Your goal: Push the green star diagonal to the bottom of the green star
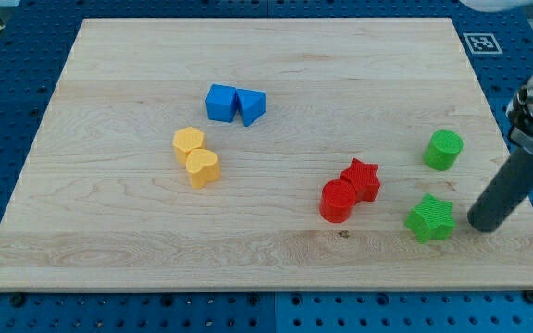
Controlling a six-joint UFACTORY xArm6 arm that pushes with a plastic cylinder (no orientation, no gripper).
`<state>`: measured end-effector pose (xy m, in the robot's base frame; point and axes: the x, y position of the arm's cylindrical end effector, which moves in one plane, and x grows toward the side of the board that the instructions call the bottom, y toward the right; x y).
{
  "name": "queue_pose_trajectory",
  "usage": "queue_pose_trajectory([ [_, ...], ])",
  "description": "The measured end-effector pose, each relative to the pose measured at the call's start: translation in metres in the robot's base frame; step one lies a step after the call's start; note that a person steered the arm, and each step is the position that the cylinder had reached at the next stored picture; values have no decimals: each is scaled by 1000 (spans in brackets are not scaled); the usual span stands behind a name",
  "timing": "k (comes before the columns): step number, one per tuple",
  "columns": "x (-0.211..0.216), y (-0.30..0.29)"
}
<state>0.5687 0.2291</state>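
The green star (430, 218) lies near the view's lower right on the wooden board (137, 231). A green cylinder (443, 149) stands above it, a little to the right. My tip (483, 225) rests on the board just to the right of the green star, a small gap apart from it. The dark rod rises from the tip toward the view's upper right.
A red star (362, 178) and a red cylinder (338, 200) touch each other left of the green star. A blue cube (220, 103) and a blue triangular block (251, 105) sit at upper centre. Two yellow blocks (196, 156) lie below them. The board's right edge is close to my tip.
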Motion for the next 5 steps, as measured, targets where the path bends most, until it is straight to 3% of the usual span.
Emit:
queue_pose_trajectory([
  [1,31,-26],
  [3,35,-128],
  [4,34,-130],
  [5,6,-102],
])
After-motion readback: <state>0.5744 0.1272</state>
